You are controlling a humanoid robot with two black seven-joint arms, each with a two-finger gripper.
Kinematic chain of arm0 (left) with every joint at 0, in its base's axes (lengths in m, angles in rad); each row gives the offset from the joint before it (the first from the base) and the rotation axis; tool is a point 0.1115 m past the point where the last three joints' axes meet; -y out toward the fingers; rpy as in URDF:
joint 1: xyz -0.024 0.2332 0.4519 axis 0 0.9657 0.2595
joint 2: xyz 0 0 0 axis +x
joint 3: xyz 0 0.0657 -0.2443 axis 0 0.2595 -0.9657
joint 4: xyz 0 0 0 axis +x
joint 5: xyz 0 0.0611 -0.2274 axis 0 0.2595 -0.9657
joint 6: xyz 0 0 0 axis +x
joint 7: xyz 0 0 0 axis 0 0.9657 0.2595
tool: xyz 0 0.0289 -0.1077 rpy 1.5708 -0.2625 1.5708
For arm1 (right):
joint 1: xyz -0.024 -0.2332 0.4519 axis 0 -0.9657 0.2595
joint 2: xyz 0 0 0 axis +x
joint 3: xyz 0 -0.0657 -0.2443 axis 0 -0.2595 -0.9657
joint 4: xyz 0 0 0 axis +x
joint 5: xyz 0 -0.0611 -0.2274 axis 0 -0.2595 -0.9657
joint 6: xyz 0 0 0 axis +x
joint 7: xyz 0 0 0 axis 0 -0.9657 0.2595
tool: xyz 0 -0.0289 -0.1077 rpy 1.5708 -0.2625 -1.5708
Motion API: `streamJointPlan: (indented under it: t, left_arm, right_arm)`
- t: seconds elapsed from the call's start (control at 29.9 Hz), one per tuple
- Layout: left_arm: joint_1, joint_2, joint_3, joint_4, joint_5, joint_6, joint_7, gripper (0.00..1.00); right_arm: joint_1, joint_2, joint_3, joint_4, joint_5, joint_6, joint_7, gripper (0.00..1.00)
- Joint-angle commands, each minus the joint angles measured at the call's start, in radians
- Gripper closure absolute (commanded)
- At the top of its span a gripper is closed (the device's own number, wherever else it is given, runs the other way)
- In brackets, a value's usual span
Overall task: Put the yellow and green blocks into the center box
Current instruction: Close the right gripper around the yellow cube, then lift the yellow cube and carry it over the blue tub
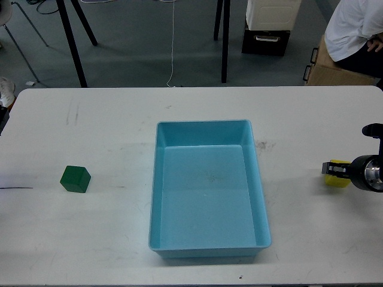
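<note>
The dark green block [75, 179] sits on the white table [119, 125], left of the light blue center box [260, 197], which is empty. The yellow block [339, 180] lies on the table right of the box, near the right edge. My right gripper [335, 169] comes in from the right and is at the yellow block, with its dark fingers [333, 168] over the block's top. I cannot tell whether the fingers are closed on it. My left gripper is out of view.
A dark part shows at the table's left edge [2, 122]. Beyond the far table edge are black stand legs [72, 42], a cardboard box [335, 69] and a seated person [359, 30].
</note>
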Motion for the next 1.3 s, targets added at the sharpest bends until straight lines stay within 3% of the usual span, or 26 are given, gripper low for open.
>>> streamJointPlan:
  t: [0.0,0.47,0.77,1.27]
  left_arm:
    - [-0.002,0.000,-0.002,0.001,0.000,0.000,0.000,0.00]
    - [0.003,0.006,0.000,0.001,0.003,0.000,0.000,0.00]
    - [0.006,0.028,-0.005,0.001,0.005,0.000,0.000,0.00]
    - [0.008,0.043,-0.005,0.001,0.005,0.000,0.000,0.00]
  right_arm:
    - [0.002,-0.002,0.002,0.003,0.003,-0.004,0.003,0.53]
    - [0.081,0.008,0.222,0.105,0.332,-0.010,0.029,0.54]
    - [0.176,0.139,0.222,0.102,0.451,-0.010,0.093,0.57]
    - [0.213,0.360,0.099,0.006,0.479,-0.010,0.087,0.56]
